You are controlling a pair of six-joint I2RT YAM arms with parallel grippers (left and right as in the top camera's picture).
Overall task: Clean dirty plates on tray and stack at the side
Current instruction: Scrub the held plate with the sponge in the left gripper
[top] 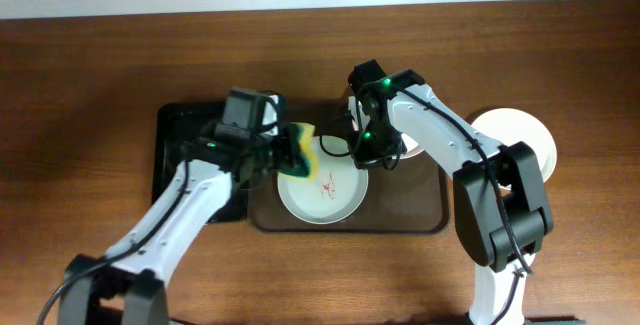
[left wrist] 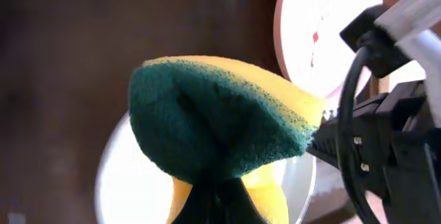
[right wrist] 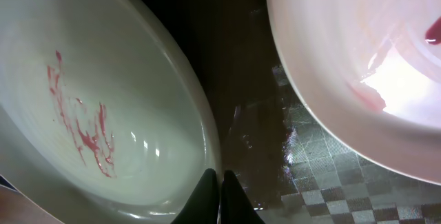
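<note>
The pale green plate (top: 325, 197) with red smears lies on the dark brown tray (top: 430, 220). My left gripper (top: 288, 151) is shut on a yellow and green sponge (top: 303, 153), held over the plate's left rim. The sponge (left wrist: 220, 114) fills the left wrist view, above the plate (left wrist: 127, 182). My right gripper (top: 366, 151) is shut on the plate's right rim, and its fingers (right wrist: 220, 196) pinch the rim in the right wrist view. The pinkish-white plate (right wrist: 344, 45), with a red spot, lies beside it on the tray, mostly under my right arm. A white plate (top: 520, 137) sits on the table to the right.
A smaller black tray (top: 180, 160) lies left of the brown tray, under my left arm. The wooden table (top: 90, 115) runs to a pale wall edge at the back. My right arm crosses the brown tray's back right part.
</note>
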